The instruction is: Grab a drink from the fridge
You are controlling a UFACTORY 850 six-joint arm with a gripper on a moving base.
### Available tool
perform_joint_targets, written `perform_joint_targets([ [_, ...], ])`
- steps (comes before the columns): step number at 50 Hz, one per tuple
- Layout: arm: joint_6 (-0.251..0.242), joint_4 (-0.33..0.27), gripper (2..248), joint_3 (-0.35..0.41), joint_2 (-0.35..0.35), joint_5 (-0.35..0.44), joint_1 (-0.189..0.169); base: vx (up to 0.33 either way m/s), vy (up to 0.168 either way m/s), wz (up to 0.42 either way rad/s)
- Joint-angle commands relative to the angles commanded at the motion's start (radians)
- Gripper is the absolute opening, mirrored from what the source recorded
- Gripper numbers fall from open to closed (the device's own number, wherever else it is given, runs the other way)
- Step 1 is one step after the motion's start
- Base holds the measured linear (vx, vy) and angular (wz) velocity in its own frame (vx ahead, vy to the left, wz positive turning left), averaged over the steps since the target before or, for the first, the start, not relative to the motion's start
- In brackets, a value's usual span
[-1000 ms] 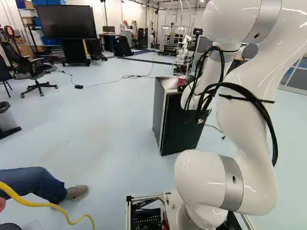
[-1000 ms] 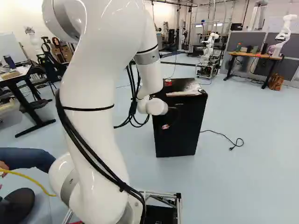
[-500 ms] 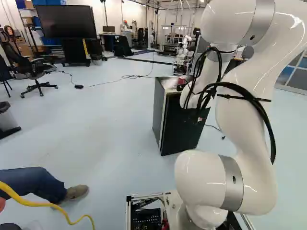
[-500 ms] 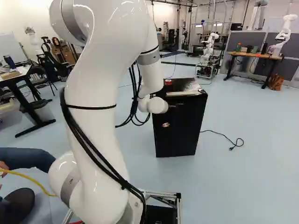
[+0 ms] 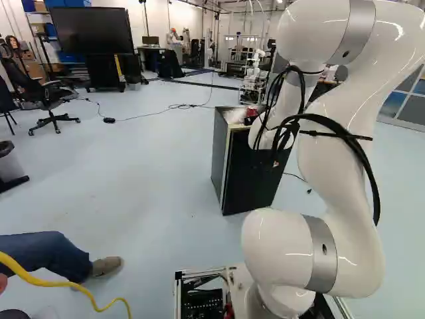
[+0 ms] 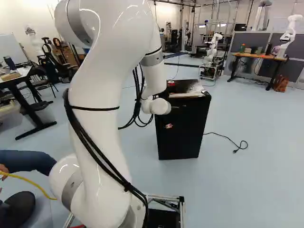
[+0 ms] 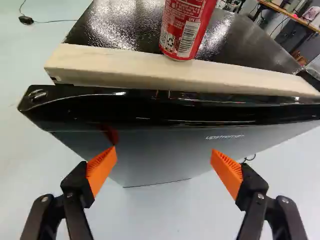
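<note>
Fridge top [image 7: 115, 30] glossy, pebbled. Front strip [image 7: 120, 65] matt, wood-like. Door rim [image 7: 80, 107] glossy, plastic-looking; door face [image 7: 160, 155] smooth, satiny. Can [image 7: 185, 27] shiny metal. Arm [image 6: 99, 85] smooth, glossy. Floor [image 5: 153, 166] smooth, faint sheen.

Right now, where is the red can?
In the wrist view, the red can stands on the fridge, by its pale strip, ahead of the open jaws.

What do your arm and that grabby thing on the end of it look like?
My arm is glossy white, with thick rounded sections and silver-grey bands at some joints. Black cables run along its outside, held by thin black straps. The gripper is black, with two fingers and ridged orange pads.
</note>
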Motion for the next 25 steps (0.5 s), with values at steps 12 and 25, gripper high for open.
perform_joint_targets([
  [12,0.000,0.000,247,-0.012,-0.009,0.000,0.002,0.000,0.000,0.000],
  [25,0.000,0.000,247,-0.021,-0.015,0.000,0.004,0.000,0.000,0.000],
])
